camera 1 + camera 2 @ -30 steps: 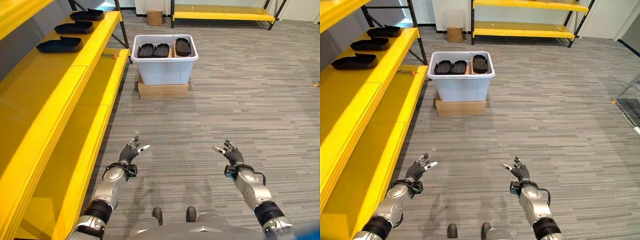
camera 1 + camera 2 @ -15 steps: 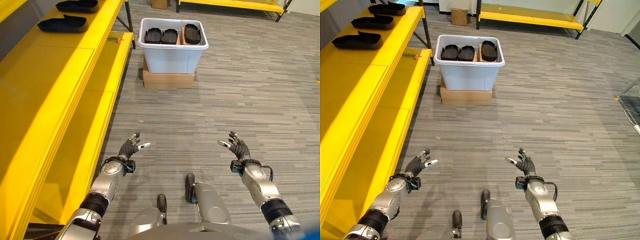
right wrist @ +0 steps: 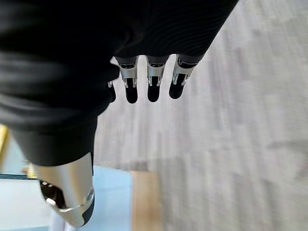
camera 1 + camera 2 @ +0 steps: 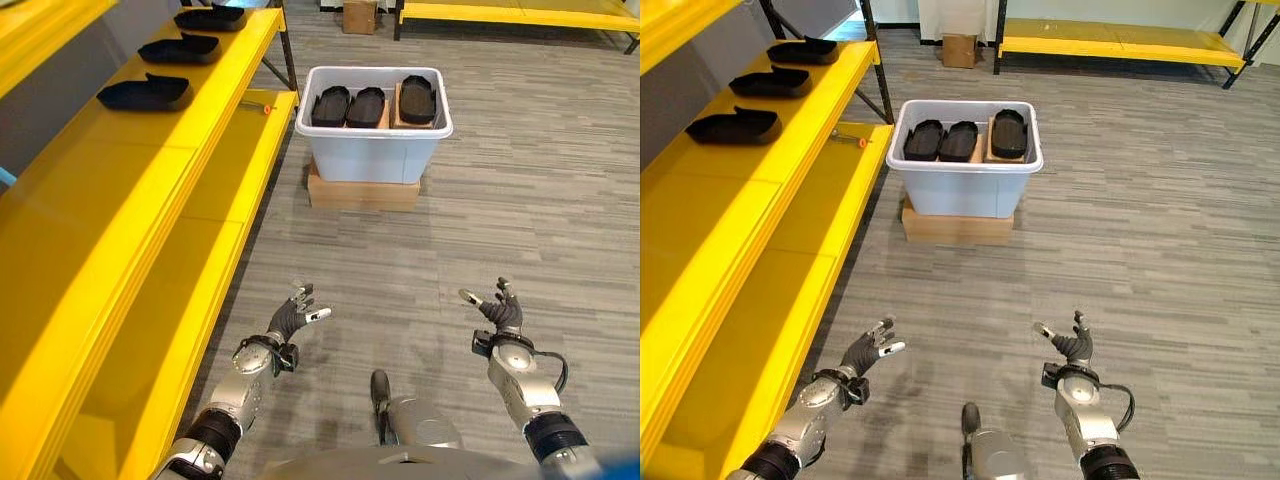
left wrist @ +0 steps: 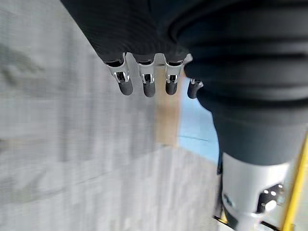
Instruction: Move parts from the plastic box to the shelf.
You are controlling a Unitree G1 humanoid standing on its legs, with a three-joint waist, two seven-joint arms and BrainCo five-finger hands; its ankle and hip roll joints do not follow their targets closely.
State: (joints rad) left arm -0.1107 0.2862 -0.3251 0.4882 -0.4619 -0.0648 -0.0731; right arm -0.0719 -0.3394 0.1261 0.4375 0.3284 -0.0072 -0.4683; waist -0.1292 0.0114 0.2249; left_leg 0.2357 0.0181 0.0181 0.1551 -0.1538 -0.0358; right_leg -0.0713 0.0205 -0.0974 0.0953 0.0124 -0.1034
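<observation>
Grey striped carpet floor [image 4: 520, 200] fills the workspace, with a long yellow metal shelf [image 4: 150, 170] running along the 9 o'clock side and another yellow rack [image 4: 1120, 40] far off at 12 o'clock. Straight ahead, at about 12 o'clock, a pale translucent plastic box [image 4: 375, 150] sits on a flat brown cardboard carton [image 4: 362, 193]. Inside it three black moulded plastic parts [image 4: 368, 105] stand side by side, the one on the 3 o'clock side next to a bit of brown cardboard. Three more black moulded parts [image 4: 145, 93] already lie in a row on the upper level of the shelf, toward 10 and 11 o'clock.

Both hands are empty and held low, near the robot and well apart from the box. The left hand [image 4: 296, 318] hangs at about 7 o'clock, its fingers [image 5: 147, 84] spread and relaxed with nothing between them. The right hand [image 4: 501, 310] is at about 5 o'clock, its fingers [image 3: 153, 86] likewise loose and apart, over bare carpet.

My judgement is that the step in hand is the approach to the box for another pickup: some parts look delivered, three remain. The next move calls for closing the gap to the box, then bringing a hand, or both, down over the rim onto one part. The parts sit close together, so the fingers will likely need to slip in at an end or an outer edge rather than between neighbours.
</observation>
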